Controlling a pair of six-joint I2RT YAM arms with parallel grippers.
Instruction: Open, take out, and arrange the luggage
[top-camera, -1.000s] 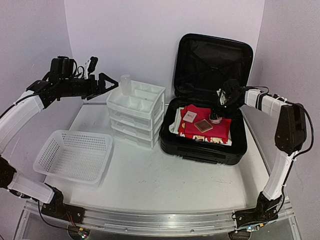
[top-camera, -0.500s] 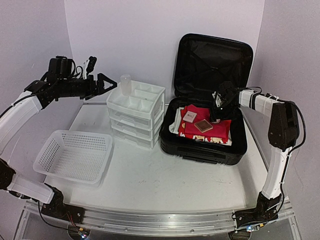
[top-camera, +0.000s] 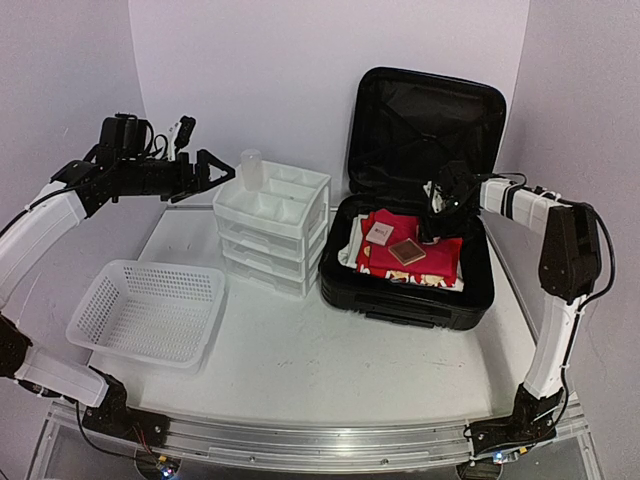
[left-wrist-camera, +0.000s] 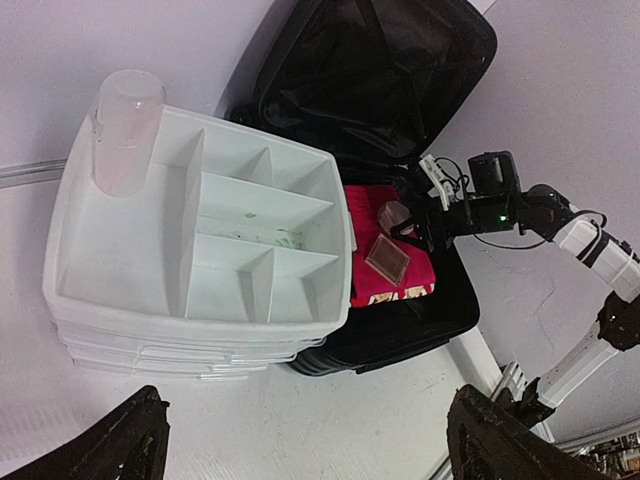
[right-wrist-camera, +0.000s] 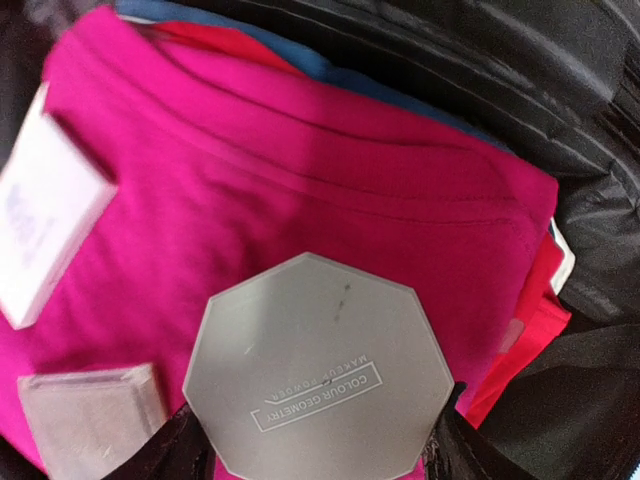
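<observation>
Right gripper (top-camera: 436, 213) has closed on powder jar (right-wrist-camera: 318, 368) — left gripper (left-wrist-camera: 307, 410) wide — luggage (top-camera: 405, 288) lies crosswise, lid upright

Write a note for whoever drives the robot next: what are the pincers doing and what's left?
Left pincer: open, empty, in the air beside the drawer unit.
Right pincer: inside the luggage, looks shut on the octagonal compact, over the red clothes.
Done: luggage open.
Left: take out compact, white box, brown case and clothes, then arrange them.
</observation>
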